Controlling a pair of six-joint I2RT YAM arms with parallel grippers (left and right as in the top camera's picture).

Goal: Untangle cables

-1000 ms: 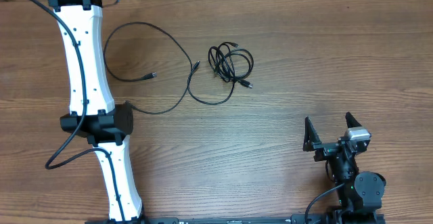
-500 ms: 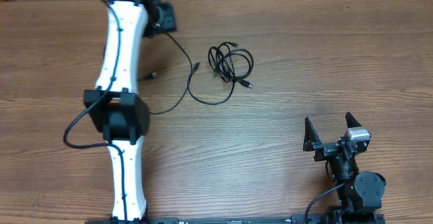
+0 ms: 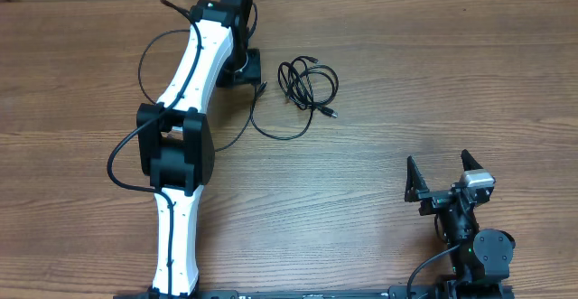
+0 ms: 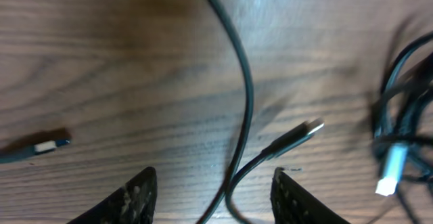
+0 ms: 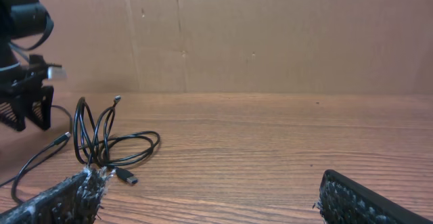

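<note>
Coiled bundle: A coiled bundle of thin black cables [image 3: 309, 84] is laid on the brown wood-grain desk [image 3: 433, 82], towards its far centre. One plug end is extended from the near right of the coil.
Loose cable: A single loose thin black cable [image 3: 275, 133] is laid in an open curve just left of the bundle. Contact between the two cannot be determined.
Plug ends: In the left wrist view, a metal-tipped black plug [image 4: 302, 132] is seen lying flat on the desk beside the loose cable. A second small plug [image 4: 44, 145] is seen well to the left of it.
Pale connector: A light-coloured connector [image 4: 391, 173] is seen among the bundle's loops at the right edge of the left wrist view.
Left claw: The left claw [image 4: 213, 191] is positioned low over the loose cable, just left of the bundle. Its fingers are spread apart, with the cable passing between them; nothing is gripped.
Right claw: The right claw [image 3: 441, 174] is parked at the near right of the desk, well apart from the cables. It is released, with both fingers spread wide and nothing between them.
Backdrop: A brown cardboard wall [image 5: 270, 34] is stood along the far edge of the desk.
</note>
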